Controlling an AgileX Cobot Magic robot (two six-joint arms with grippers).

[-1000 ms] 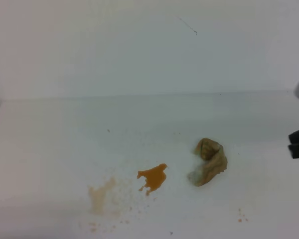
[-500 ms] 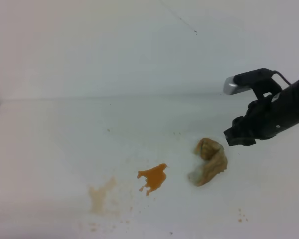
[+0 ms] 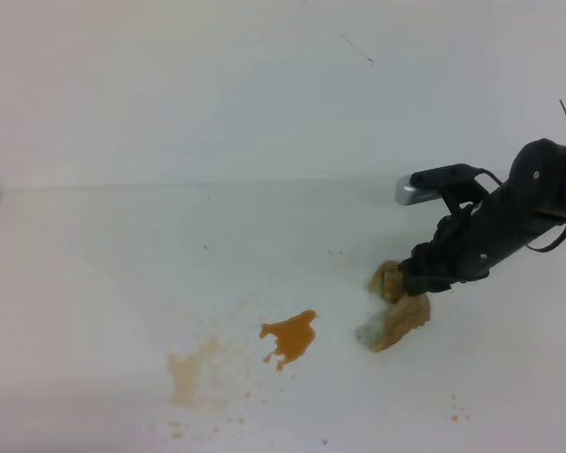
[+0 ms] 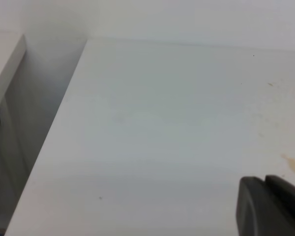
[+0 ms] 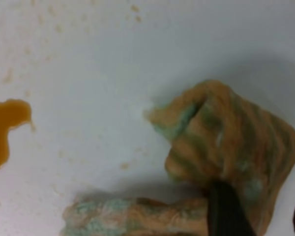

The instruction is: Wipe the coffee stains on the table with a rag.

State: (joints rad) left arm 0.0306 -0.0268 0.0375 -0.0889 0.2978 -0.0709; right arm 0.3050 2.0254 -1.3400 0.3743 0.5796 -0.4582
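The rag (image 3: 394, 316), a lumpy tan wad, lies on the white table (image 3: 104, 264) right of centre. My right gripper (image 3: 418, 277) hangs low over the rag's upper end. In the right wrist view its dark fingers (image 5: 227, 211) stand apart, open, with the rag (image 5: 221, 142) filling the space in front of them. A vivid orange coffee stain (image 3: 290, 337) sits left of the rag and also shows at the left edge of the right wrist view (image 5: 2, 130). A paler tan smear (image 3: 191, 370) lies further left. Only a dark piece of my left gripper (image 4: 265, 196) shows, above bare table.
Small brown specks (image 3: 457, 411) dot the table near the front right. A white wall (image 3: 264, 85) rises behind the table. In the left wrist view the table's left edge (image 4: 54, 142) drops into a gap beside a white ledge (image 4: 5, 59).
My right arm came in from the right edge, moving left and down onto the rag. Its fingers spread apart. The rag and stains have not moved.
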